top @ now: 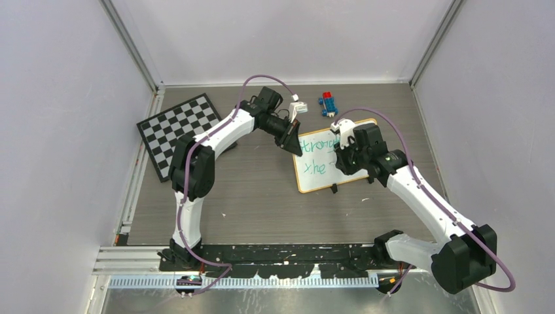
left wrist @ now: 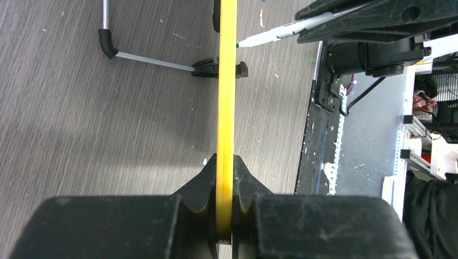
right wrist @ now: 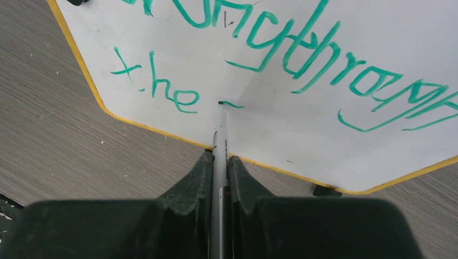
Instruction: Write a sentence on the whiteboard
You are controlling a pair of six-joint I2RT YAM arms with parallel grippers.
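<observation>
The whiteboard (top: 316, 180) with its thin tan frame sits right of the table's middle. It shows edge-on as a yellow strip in the left wrist view (left wrist: 227, 97). My left gripper (top: 292, 141) is shut on the board's left edge, the jaws pinching the frame (left wrist: 226, 181). My right gripper (top: 345, 157) is shut on a grey marker (right wrist: 220, 137), whose tip touches the board just right of "the". The green sentence (right wrist: 294, 51) reads roughly "Strong through" on one line and "the" (right wrist: 162, 89) below, with a short fresh stroke at the tip. The marker also shows in the left wrist view (left wrist: 281, 33).
A black-and-white checkerboard (top: 180, 131) lies at the back left. Blue and red toy bricks (top: 329, 103) sit behind the whiteboard. A black clip with a wire stand leg (left wrist: 154, 61) juts from the board's edge. A black rail (top: 275, 255) runs along the near edge.
</observation>
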